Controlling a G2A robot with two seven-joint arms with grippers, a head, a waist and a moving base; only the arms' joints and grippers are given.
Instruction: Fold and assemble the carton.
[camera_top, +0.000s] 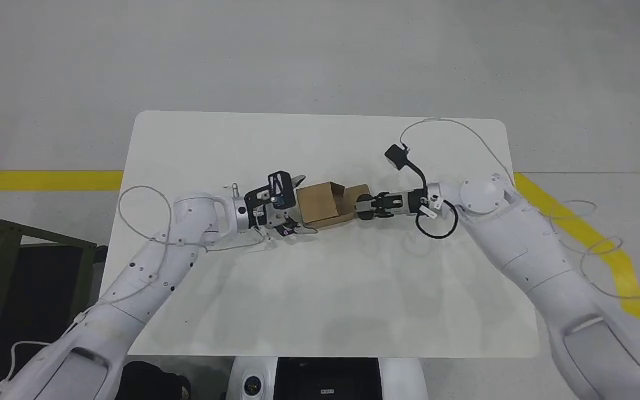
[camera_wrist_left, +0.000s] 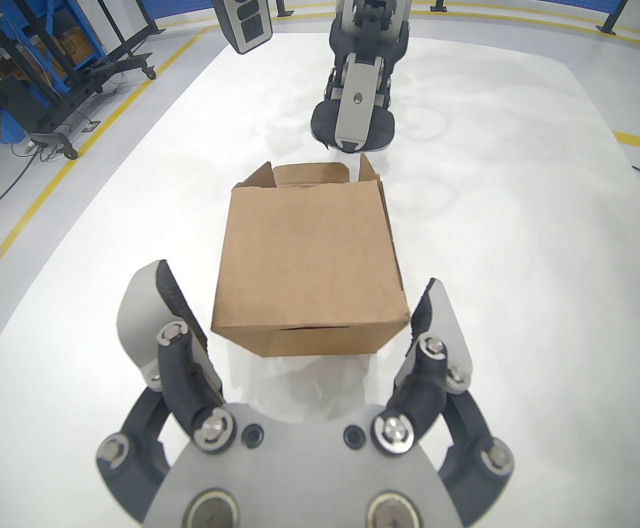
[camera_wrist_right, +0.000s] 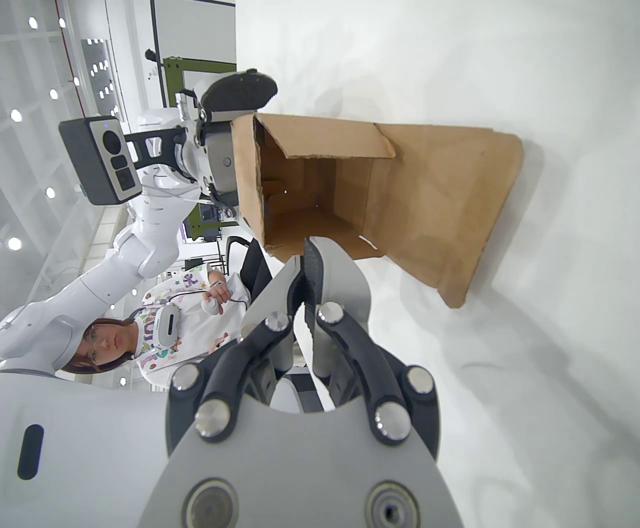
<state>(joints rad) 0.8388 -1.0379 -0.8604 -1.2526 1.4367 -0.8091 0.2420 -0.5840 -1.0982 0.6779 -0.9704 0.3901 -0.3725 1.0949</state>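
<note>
Carton: a brown cardboard carton (camera_top: 322, 203) lies on its side at the middle of the white rounded-corner table (camera_top: 200, 300), closed end to the left, open mouth to the right.
Inside: bare brown walls and the shut far end.
Flaps: one wide flap with a rounded corner is folded outward from the mouth; shorter side flaps also stand open.
Left pincer: the left gripper (camera_wrist_left: 297, 300) sits at the closed end with its fingers spread wide on either side of it. One pad is just at a carton corner and the other stands apart.
Right pincer: the right gripper (camera_wrist_right: 304, 250) is at the rim of the mouth with its fingers pressed together. Whether they touch the cardboard cannot be told.
Around: a yellow floor line (camera_top: 60, 181) runs past the table's left edge.
In the way: the two pincers face each other with the carton between them.
</note>
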